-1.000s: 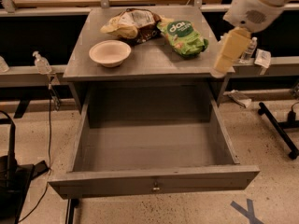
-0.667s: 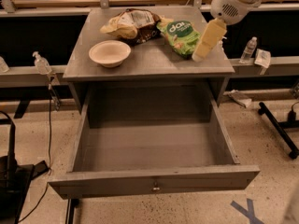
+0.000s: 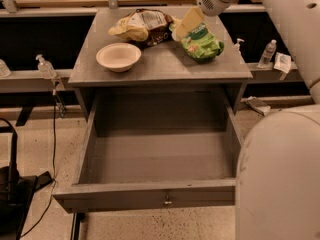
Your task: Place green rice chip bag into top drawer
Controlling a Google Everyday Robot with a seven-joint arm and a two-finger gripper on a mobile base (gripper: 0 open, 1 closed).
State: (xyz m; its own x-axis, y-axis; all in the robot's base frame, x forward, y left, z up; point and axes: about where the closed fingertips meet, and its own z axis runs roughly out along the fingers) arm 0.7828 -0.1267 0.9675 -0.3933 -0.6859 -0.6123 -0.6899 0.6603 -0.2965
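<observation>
The green rice chip bag (image 3: 202, 42) lies on the grey cabinet top (image 3: 160, 66) at the back right. My gripper (image 3: 186, 24) hangs from the arm at the top of the view and sits over the bag's far left end, covering part of it. The top drawer (image 3: 150, 196) is pulled wide out below the cabinet top, with a small metal knob (image 3: 167, 201) on its front panel. Its inside is bare.
A brown, tan and white snack bag (image 3: 141, 25) lies at the back of the cabinet top, left of the green bag. A white bowl (image 3: 118, 57) stands in front of it. My arm's large white body (image 3: 280, 174) fills the lower right. Bottles (image 3: 266, 54) stand on the side ledges.
My gripper has moved left and toward the back, from beside the cabinet's right edge to over the green bag's far left end. The view has not shifted.
</observation>
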